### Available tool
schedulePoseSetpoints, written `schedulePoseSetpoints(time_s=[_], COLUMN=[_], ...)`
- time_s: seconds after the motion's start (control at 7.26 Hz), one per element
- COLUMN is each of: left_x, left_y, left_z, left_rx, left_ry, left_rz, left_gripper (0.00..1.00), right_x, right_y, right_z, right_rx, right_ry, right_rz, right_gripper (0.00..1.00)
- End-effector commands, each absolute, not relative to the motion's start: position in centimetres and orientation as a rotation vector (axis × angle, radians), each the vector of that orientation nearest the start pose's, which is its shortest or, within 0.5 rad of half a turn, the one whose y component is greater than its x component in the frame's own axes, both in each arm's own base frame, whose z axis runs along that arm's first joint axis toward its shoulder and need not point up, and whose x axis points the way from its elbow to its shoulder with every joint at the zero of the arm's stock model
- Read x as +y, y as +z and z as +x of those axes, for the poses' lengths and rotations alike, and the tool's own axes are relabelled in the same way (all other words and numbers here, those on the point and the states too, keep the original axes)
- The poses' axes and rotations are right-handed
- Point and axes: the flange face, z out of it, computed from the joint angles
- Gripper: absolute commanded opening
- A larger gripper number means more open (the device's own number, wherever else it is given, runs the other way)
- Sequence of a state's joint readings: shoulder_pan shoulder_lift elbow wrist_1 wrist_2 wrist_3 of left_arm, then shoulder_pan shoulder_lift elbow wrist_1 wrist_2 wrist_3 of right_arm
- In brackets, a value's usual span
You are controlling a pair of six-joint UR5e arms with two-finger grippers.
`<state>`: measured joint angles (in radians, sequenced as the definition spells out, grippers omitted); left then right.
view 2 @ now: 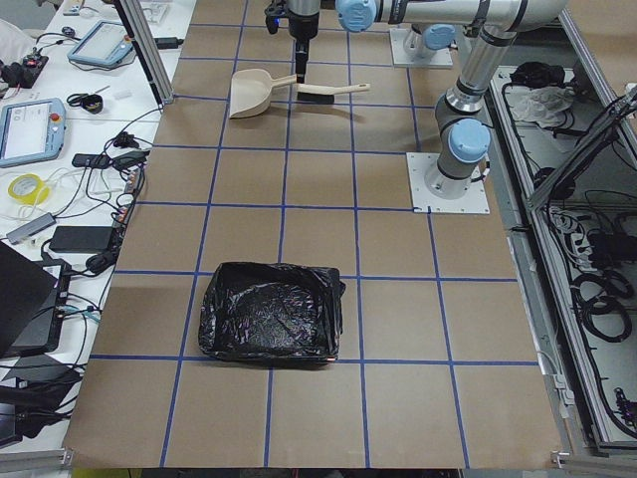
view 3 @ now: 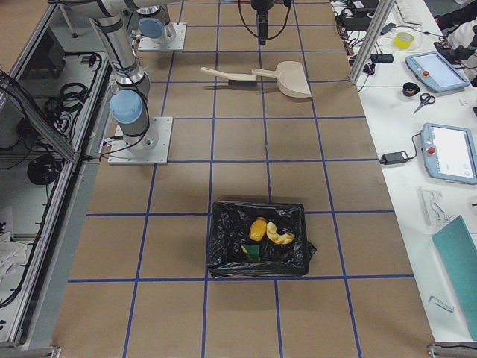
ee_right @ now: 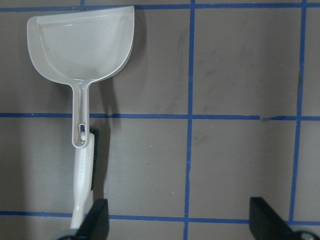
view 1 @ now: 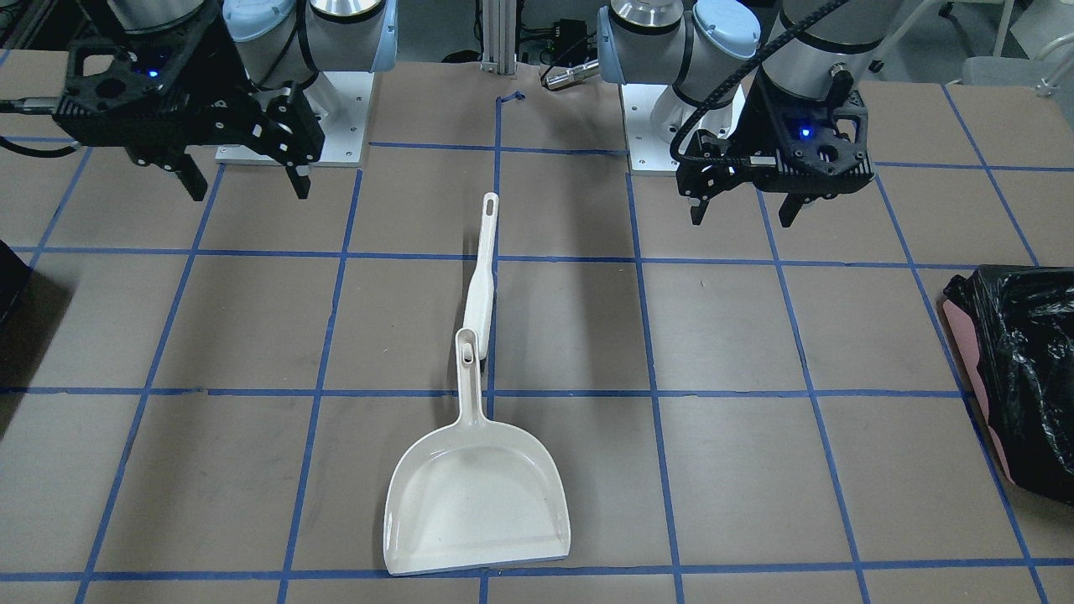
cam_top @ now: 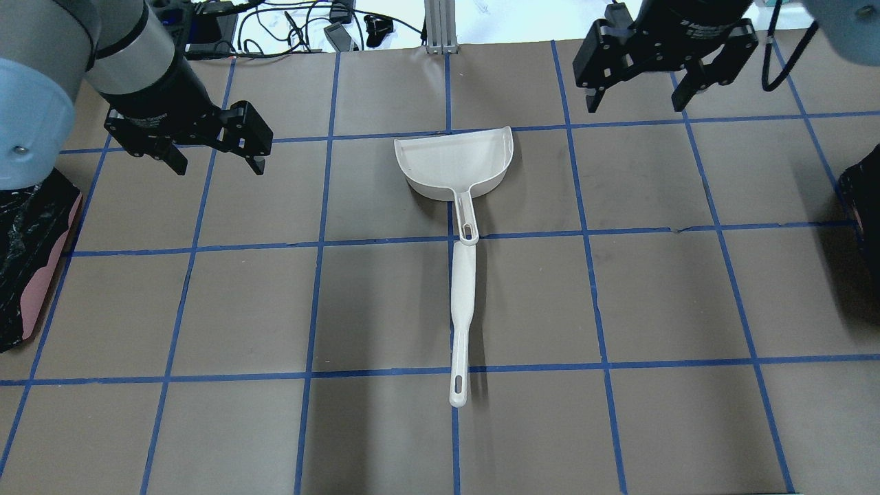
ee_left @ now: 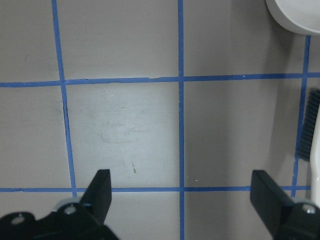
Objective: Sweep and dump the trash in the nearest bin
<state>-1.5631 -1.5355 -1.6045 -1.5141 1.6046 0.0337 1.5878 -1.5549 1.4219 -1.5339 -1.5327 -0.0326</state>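
- Both arms hang over the table (cam_top: 674,302), and we see nothing in either grasp. The left pincer (cam_top: 220,165) has its fingers spread wide and empty, and so does the right pincer (cam_top: 635,104).
- The white pan (cam_top: 454,161) lies flat on the table between the two pincers, to the right of the left one and to the left of the right one. Its mouth faces away from the robot.
- The brush (cam_top: 462,309) lies in line with the pan's handle and runs back toward the robot. The tip of that handle rests over the brush's head end, and dark bristles show along the brush's edge.
- From the left wrist we see only bare table under the left pincer (ee_left: 182,195), with the pan's rim at the view's upper right corner.
- From the right wrist, the pan (ee_right: 82,47) and brush (ee_right: 82,185) sit off to the left of the right pincer (ee_right: 180,212).
- The trash lies in the black bin (view 3: 220,246), well apart from both pincers, past the right pincer at the table's end. Lump (view 3: 258,228), slice (view 3: 282,236) and sponge (view 3: 252,252) sit close together inside it.
- A pink bin (cam_top: 41,289) with a black bag stands past the left pincer at the opposite end.
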Motion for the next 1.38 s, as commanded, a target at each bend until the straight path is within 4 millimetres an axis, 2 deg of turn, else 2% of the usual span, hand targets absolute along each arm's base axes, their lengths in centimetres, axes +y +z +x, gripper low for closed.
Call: schedulePoseSetpoints(time_s=[0.0,0.14,0.55,0.83,1.1,1.24], left_x=[-48.4,-48.3,-48.4,-48.2,-45.8,-45.1], left_y=[49.4,49.4,49.3,50.4,52.2,52.0], left_z=[-12.6,-12.6,-12.7,-13.0,-13.2,-13.2], left_rx=[3.105,3.105,3.107,3.11,3.122,3.121], left_ry=[-0.089,-0.087,-0.085,-0.117,-0.101,-0.089], left_rz=[0.039,0.039,0.039,0.001,-0.032,-0.032], left_gripper=[1.0,1.0,1.0,1.0,1.0,1.0], right_x=[-50.7,-51.0,-50.9,-50.9,-50.9,-51.0], right_y=[55.5,55.5,55.7,55.7,55.6,55.6], right_z=[13.5,13.6,13.4,13.4,13.4,13.5], right_rx=[3.107,3.088,3.096,3.095,3.094,3.085], right_ry=[-0.205,-0.227,-0.234,-0.233,-0.233,-0.232], right_rz=[0.007,0.142,0.149,0.149,0.156,0.159], right_gripper=[1.0,1.0,1.0,1.0,1.0,1.0])
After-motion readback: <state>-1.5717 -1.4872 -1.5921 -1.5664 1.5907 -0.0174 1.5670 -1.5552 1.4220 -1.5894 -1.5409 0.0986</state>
